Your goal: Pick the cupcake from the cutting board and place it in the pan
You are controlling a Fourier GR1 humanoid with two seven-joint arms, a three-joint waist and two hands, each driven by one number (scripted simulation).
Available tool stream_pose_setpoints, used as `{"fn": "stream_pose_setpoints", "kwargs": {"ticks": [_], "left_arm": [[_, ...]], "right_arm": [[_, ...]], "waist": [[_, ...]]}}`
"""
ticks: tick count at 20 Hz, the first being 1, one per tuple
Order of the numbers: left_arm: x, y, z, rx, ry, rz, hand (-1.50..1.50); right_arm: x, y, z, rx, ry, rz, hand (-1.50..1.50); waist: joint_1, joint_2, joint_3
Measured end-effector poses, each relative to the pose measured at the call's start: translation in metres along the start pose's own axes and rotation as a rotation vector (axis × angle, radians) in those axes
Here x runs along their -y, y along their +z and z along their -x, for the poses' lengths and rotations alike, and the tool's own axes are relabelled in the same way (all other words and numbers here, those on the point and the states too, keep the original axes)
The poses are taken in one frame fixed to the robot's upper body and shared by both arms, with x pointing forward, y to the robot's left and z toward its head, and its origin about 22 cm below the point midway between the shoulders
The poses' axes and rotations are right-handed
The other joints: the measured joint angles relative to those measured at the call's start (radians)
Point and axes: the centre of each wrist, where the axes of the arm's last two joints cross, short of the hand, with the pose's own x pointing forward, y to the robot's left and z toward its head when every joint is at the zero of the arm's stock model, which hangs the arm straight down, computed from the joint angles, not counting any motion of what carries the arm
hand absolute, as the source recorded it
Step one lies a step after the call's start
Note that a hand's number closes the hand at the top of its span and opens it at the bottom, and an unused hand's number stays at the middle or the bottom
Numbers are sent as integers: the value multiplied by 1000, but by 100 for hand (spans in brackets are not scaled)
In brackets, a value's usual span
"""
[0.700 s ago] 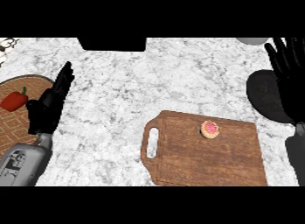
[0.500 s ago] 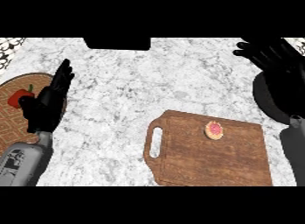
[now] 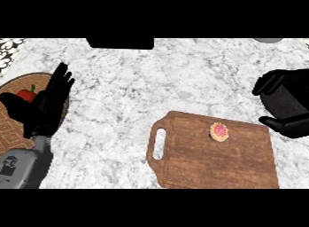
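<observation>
Since the earlier frames my right hand has dropped from high over the counter to just past the far right corner of the cutting board, and its fingers, spread wide before, now curl inward around nothing. It covers only part of the dark pan, of which I can make out a good stretch between fingers and thumb.

Taking the cutting board as my reference: the cupcake sits on it, near its far edge and right of centre, untouched, with bare wood all around it. The board's handle slot faces left. My right hand hovers beside the board's right edge, apart from the cupcake, thumb low and fingers hooked above it.

Well to the left of the board, across open marble counter, a round woven mat holds a red pepper. My left hand rests over that mat's right edge, fingers straight and pointing away from me, close together, holding nothing; its grey forearm comes up from the lower left. Beyond the board, at the counter's far edge, is a dark block.
</observation>
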Motion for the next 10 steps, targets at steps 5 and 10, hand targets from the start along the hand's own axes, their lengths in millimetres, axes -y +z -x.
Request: {"fn": "stream_pose_setpoints", "kwargs": {"ticks": [5,10], "left_arm": [[-5,2,0,-16,16,1,0],[-2,3,-3,-23,22,4,0]], "right_arm": [[40,22,0,-13,193,-90,-150],[58,7,-7,-6,370,-151,-150]], "waist": [[0,2,1],[1,-2,-1]]}}
